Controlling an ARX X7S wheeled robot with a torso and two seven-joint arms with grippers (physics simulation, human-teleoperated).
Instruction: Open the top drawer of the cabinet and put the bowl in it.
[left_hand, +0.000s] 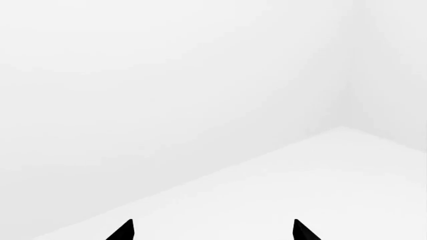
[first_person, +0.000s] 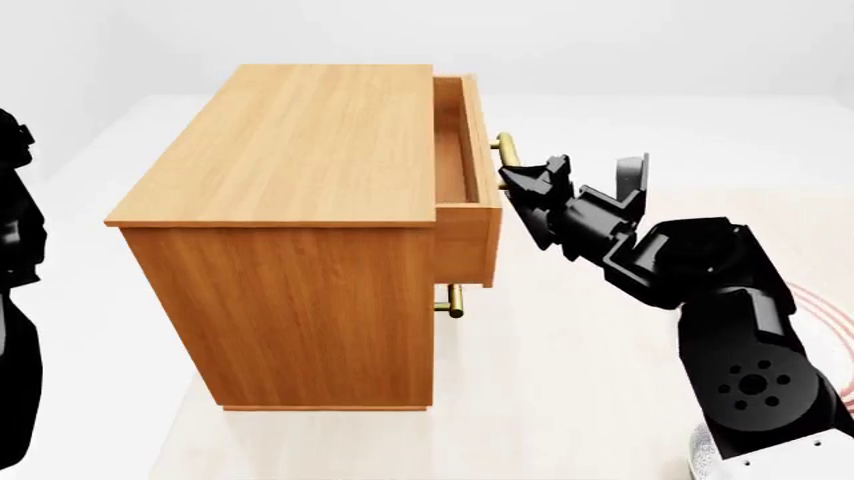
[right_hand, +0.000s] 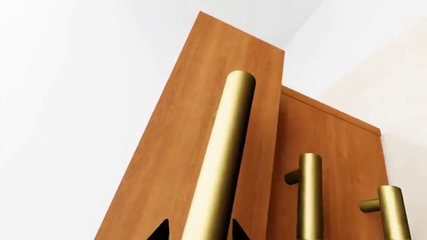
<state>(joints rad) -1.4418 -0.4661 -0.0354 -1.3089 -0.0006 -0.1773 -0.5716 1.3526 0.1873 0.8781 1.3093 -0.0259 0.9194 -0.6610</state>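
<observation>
The cabinet (first_person: 294, 140) stands at the middle left of the head view. Its top drawer (first_person: 465, 235) is pulled a little way out to the right. My right gripper (first_person: 518, 185) is at the drawer's brass bar handle (first_person: 505, 150). In the right wrist view the gripper (right_hand: 199, 231) has a fingertip on each side of that handle (right_hand: 223, 150) and is shut on it. My left gripper (left_hand: 213, 231) is open and empty over bare white floor. A speckled edge of the bowl (first_person: 699, 462) shows at the bottom right, mostly hidden behind my right arm.
The handles of the two lower drawers (right_hand: 308, 200) show beside the top one, and one shows in the head view (first_person: 454, 300). A red-ringed plate (first_person: 821, 310) lies at the right edge behind my right arm. My left arm (first_person: 14, 250) is at the far left.
</observation>
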